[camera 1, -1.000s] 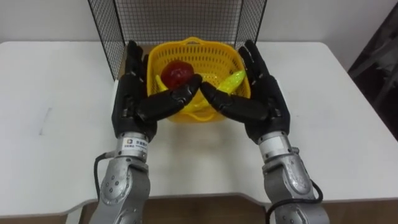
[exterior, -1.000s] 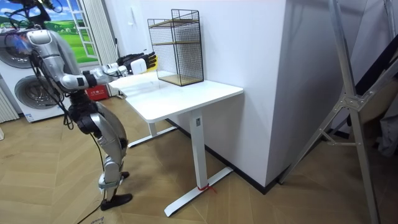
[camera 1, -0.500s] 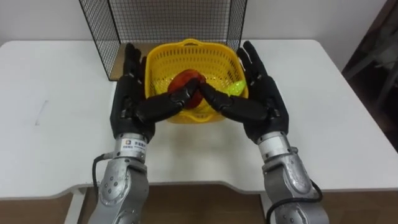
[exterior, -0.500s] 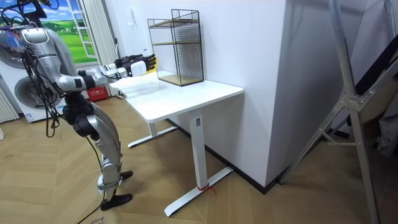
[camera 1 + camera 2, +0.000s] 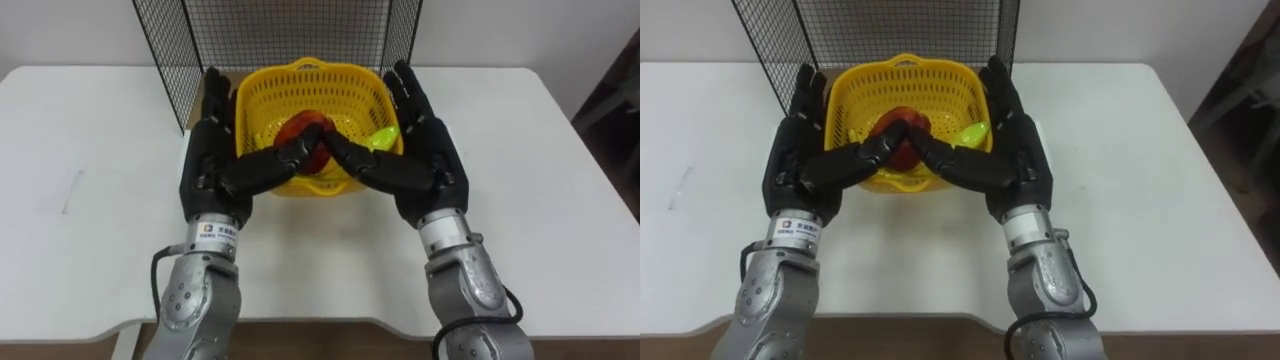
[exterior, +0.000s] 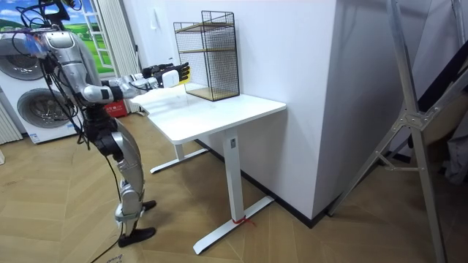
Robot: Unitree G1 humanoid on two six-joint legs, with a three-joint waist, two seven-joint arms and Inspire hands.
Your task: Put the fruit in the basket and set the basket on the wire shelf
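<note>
One white table (image 5: 560, 180) before us, and in the room view the robot stands at its end on the room view's left, both arms stretched out over the top. At twelve o'clock on the table sits one black wire shelf (image 5: 290, 30), its open front facing us.

One yellow basket (image 5: 310, 70) is right at the mouth of that shelf, its far rim just reaching the wire sides. It is held above the table.

Two hands are on it. The left hand (image 5: 212, 160) lies flat along the basket's nine o'clock wall and the right hand (image 5: 425, 160) along the three o'clock wall. Fingers are straight and pointing to twelve, thumbs stretched across the near side and meeting at six. The basket is pressed between the palms, nothing curled round it.

Inside we count two pieces of fruit: one red fruit (image 5: 298, 128) at the centre, one yellow-green fruit (image 5: 380, 138) at three o'clock of it.
</note>
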